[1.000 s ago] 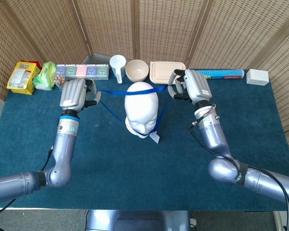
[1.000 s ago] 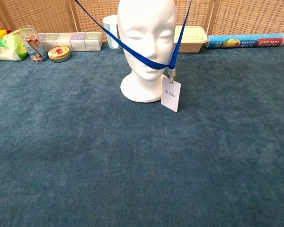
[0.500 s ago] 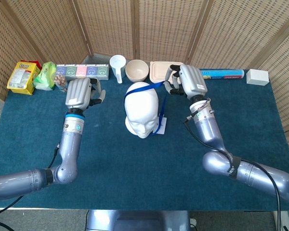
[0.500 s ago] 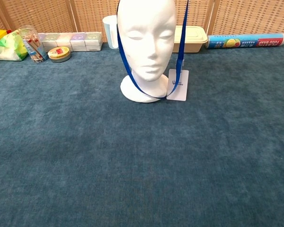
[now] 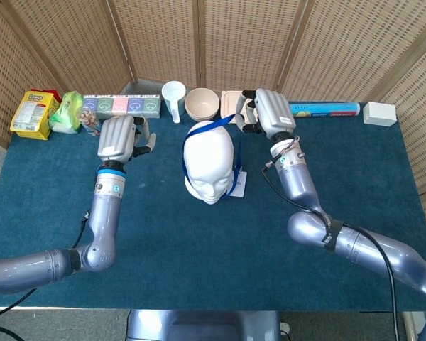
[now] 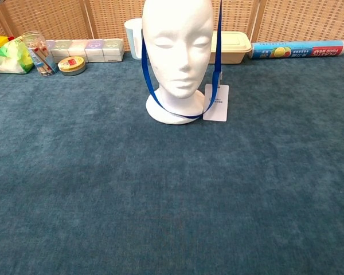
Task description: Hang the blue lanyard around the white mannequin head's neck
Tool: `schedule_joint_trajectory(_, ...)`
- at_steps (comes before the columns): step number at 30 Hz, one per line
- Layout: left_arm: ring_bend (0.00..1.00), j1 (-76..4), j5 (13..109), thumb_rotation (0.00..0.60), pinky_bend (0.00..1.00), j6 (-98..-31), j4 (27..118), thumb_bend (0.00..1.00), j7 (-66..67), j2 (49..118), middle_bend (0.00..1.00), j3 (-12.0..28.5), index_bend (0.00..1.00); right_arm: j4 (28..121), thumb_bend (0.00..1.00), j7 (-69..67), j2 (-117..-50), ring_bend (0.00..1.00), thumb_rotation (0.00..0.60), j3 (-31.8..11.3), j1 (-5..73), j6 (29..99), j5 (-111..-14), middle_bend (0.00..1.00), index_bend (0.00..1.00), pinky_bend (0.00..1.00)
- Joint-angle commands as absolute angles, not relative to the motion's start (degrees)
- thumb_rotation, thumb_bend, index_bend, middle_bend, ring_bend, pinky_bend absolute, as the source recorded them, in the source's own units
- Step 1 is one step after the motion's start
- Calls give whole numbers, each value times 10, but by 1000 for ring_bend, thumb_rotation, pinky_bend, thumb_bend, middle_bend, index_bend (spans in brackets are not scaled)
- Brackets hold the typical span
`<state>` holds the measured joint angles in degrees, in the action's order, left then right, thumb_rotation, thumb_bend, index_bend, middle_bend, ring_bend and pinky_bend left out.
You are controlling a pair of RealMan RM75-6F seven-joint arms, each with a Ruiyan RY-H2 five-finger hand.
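The white mannequin head (image 5: 209,160) stands mid-table, face toward me, and fills the top centre of the chest view (image 6: 178,51). The blue lanyard (image 5: 211,126) lies over its crown. Its straps (image 6: 218,40) run down both sides of the face and loop in front of the base. The white badge (image 6: 216,103) rests on the cloth beside the base. My right hand (image 5: 263,114) is behind and right of the head, pinching the strap's upper end. My left hand (image 5: 119,138) hovers left of the head, holding nothing, fingers apart.
Along the back edge stand a white cup (image 5: 173,99), a bowl (image 5: 201,104), a beige lidded box (image 6: 232,46), a wrap roll (image 5: 326,109), a small white box (image 5: 379,114), a row of small boxes (image 5: 121,105) and snack bags (image 5: 34,112).
My left hand let go of the lanyard, and the strap dropped from across the face to hang down its sides. My right hand moved left toward the head, still holding the strap.
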<state>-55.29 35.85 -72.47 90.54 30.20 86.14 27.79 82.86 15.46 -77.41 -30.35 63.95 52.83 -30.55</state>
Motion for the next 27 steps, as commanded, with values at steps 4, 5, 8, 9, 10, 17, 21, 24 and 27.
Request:
schedule_joint_trajectory(4, 1000, -543, 374, 542, 1000, -723, 908, 311, 288, 856, 1000, 271, 687, 833, 456, 150, -762, 797, 598, -295, 640, 496, -293, 656, 488, 822)
schedule_joint_trajectory(5, 999, -542, 376, 540, 992, -723, 909, 302, 286, 855, 1000, 270, 674, 835, 455, 149, -760, 731, 598, -294, 640, 490, -291, 599, 446, 741)
schedule_joint_trajectory(8, 913, -539, 382, 529, 877, -723, 910, 285, 282, 853, 973, 267, 620, 838, 455, 143, -753, 568, 588, -292, 639, 476, -287, 469, 368, 565)
schedule_joint_trajectory(9, 870, -537, 384, 524, 835, -722, 911, 282, 281, 853, 950, 266, 605, 839, 455, 139, -751, 536, 576, -292, 639, 472, -286, 445, 353, 538)
schedule_joint_trajectory(10, 804, -536, 386, 522, 772, -722, 912, 277, 280, 851, 903, 265, 581, 840, 456, 134, -750, 489, 552, -293, 639, 468, -286, 416, 331, 502)
schedule_joint_trajectory(17, 533, -526, 392, 522, 533, -715, 924, 259, 270, 840, 674, 261, 503, 848, 455, 94, -741, 404, 491, -303, 628, 469, -300, 375, 286, 427)
schedule_joint_trajectory(21, 518, -520, 396, 526, 522, -714, 934, 258, 267, 832, 663, 257, 491, 859, 455, 73, -735, 405, 493, -306, 616, 481, -313, 374, 284, 428)
schedule_joint_trajectory(24, 518, -511, 401, 524, 522, -715, 948, 258, 267, 821, 663, 252, 491, 878, 455, 46, -727, 405, 493, -312, 598, 492, -329, 375, 285, 431)
schedule_joint_trajectory(27, 518, -502, 406, 524, 515, -718, 962, 259, 267, 810, 663, 246, 491, 893, 453, 26, -720, 406, 495, -314, 583, 502, -343, 377, 286, 437)
